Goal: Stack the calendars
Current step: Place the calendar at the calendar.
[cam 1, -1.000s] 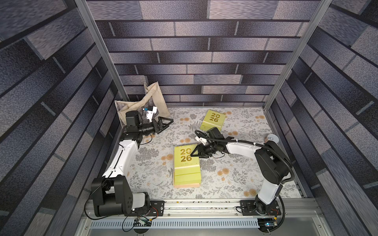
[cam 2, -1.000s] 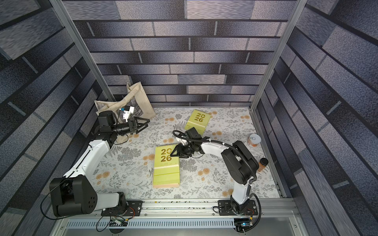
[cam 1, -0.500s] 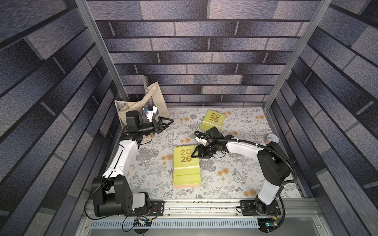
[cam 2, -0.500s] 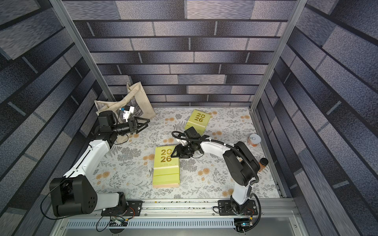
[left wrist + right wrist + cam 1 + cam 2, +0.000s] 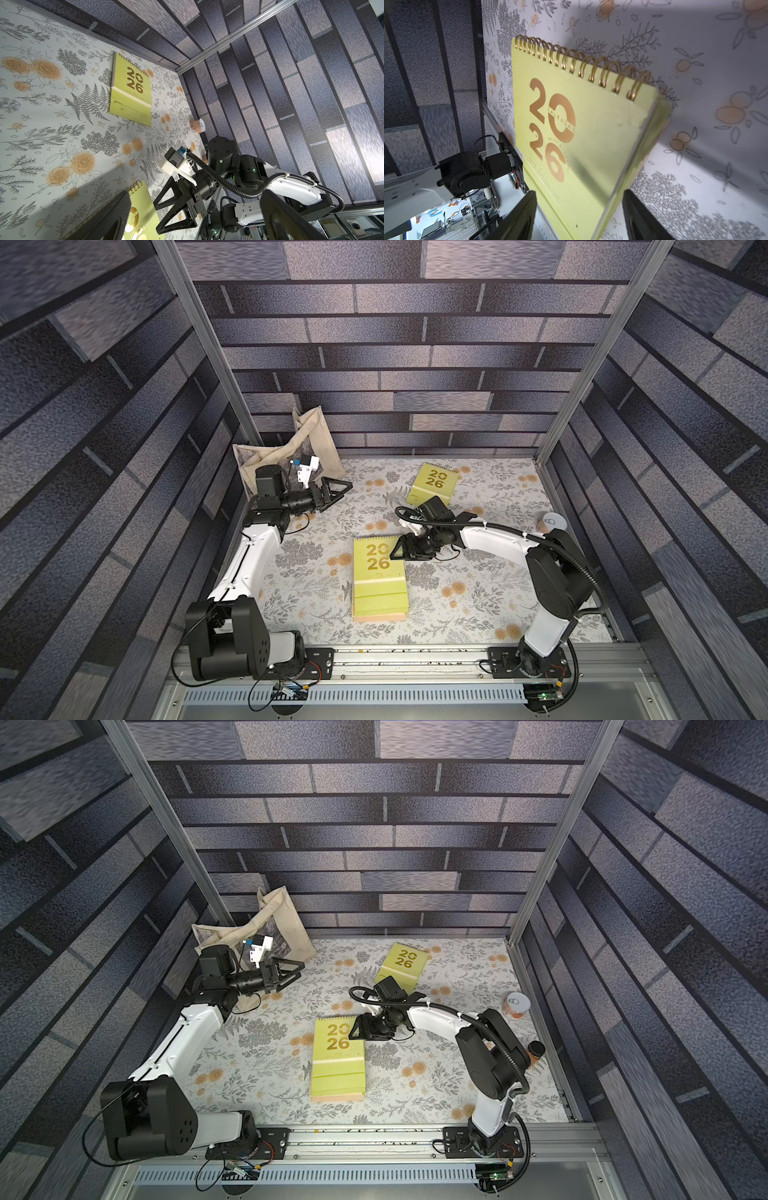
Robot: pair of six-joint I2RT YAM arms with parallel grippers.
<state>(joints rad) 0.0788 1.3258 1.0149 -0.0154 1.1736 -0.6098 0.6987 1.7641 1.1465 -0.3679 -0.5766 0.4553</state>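
Observation:
A stack of calendars (image 5: 379,576) lies mid-table, with a lime-green "2026" cover on top and a peach edge at the bottom. In both top views my right gripper (image 5: 397,551) (image 5: 355,1029) sits at the stack's right edge near the spiral. In the right wrist view its fingers (image 5: 527,207) straddle the top calendar (image 5: 591,135) with gaps on both sides, so the right gripper (image 5: 578,194) is open. A single green calendar (image 5: 432,487) (image 5: 131,91) lies at the back. My left gripper (image 5: 336,489) (image 5: 196,195) hovers wide open and empty in front of the tote bag.
A cream tote bag (image 5: 291,448) leans in the back left corner. A small can (image 5: 515,1004) and a dark-capped bottle (image 5: 534,1052) stand along the right wall. The floral table (image 5: 478,605) ends at a metal rail in front.
My right gripper's jaws have widened around the top calendar's edge, and the calendar rests on the stack. The left arm has not moved.

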